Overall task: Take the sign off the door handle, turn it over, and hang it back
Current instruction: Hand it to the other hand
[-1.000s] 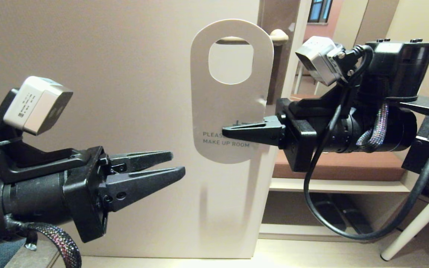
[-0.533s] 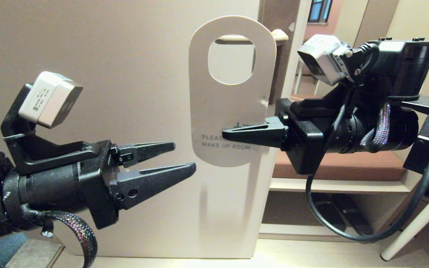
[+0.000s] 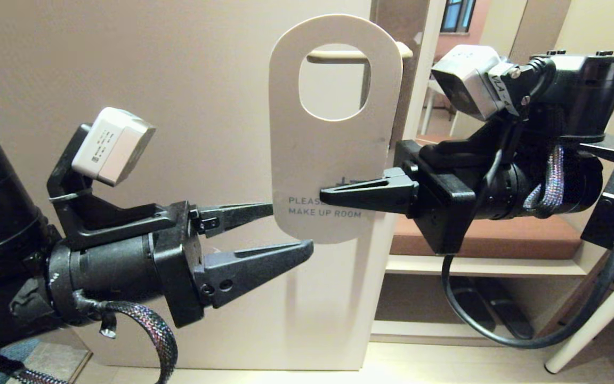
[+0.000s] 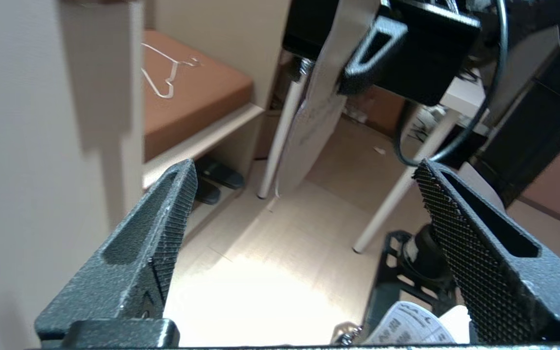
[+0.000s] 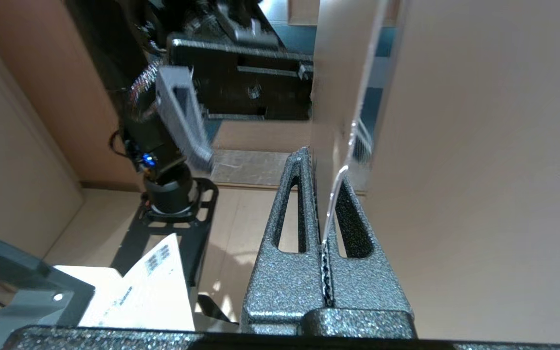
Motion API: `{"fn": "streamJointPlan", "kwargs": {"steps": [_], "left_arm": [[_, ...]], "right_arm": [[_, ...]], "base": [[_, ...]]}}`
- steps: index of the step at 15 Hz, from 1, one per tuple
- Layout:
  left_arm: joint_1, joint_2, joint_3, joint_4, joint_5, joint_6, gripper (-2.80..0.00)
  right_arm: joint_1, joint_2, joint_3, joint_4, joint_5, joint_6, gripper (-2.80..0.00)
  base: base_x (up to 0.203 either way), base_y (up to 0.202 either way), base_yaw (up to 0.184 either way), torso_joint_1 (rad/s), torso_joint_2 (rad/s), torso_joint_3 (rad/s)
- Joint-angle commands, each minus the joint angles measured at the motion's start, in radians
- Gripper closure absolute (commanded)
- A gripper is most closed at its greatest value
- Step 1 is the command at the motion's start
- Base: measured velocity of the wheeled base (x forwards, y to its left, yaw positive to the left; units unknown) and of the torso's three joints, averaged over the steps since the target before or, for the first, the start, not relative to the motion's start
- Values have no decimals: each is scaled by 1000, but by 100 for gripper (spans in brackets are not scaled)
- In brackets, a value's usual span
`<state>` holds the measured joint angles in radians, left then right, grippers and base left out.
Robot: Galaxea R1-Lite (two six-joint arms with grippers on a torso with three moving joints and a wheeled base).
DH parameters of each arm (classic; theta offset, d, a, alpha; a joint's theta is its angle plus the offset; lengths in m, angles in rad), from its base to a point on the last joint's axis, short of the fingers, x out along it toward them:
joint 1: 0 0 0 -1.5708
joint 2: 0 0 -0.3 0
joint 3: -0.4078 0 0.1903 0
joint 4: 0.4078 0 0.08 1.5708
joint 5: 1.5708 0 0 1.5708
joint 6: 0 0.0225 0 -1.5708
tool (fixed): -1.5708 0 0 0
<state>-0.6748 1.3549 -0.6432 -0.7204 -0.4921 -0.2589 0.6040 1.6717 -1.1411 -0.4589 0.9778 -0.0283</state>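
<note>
The sign (image 3: 333, 133) shows its white "PLEASE MAKE UP ROOM" side in front of the door. The door handle (image 3: 339, 54) shows through its oval hole, a little under the hole's top edge. My right gripper (image 3: 324, 193) comes in from the right and is shut on the sign's lower right edge. In the right wrist view the thin card (image 5: 333, 97) runs between the closed fingers (image 5: 309, 194). My left gripper (image 3: 291, 226) stands open at the sign's lower left corner. In the left wrist view the sign (image 4: 319, 112) hangs edge-on just beyond the left gripper (image 4: 304, 165), apart from both pads.
The beige door (image 3: 126, 80) fills the left and centre. Right of it are a brown cushioned bench (image 3: 499, 234) with a white wire hanger (image 4: 163, 73), dark shoes (image 3: 477, 304) on the shelf below, and a white table leg (image 3: 589, 325).
My left gripper has opened wider and moved right to the sign's lower left corner. The right gripper has lifted the sign slightly, so the handle sits lower in the hole.
</note>
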Motion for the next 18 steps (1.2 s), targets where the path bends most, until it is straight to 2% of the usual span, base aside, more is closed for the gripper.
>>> {"fn": "streamJointPlan", "kwargs": {"steps": [1,5,9,12,14,18], "left_arm": [[-18,17,-5,-5,-3,-2,-280],[-49,53,-37,-6,-4,-3,-280],[-54,86,-74,-9,-40,-4,-280],[-70,117,-82,-67,-42,-9,-280],[-87,124,-82,-97,-43,-48,-280],[-111,124,-79,-99,-43,-56,-280]], "right_arm": [[0,-1,0,-4,11,-1,0],[3,-3,-2,-3,38,-1,0],[10,-3,-8,-3,44,-1,0],[19,0,-14,-3,45,-1,0],[25,2,-17,-4,45,-1,0],[25,2,-16,-4,45,-1,0]], "base": [[0,0,0,0,0,0],[0,0,0,0,0,0],[0,0,0,0,0,0],[0,0,0,0,0,0],[0,0,0,0,0,0],[0,0,0,0,0,0]]}}
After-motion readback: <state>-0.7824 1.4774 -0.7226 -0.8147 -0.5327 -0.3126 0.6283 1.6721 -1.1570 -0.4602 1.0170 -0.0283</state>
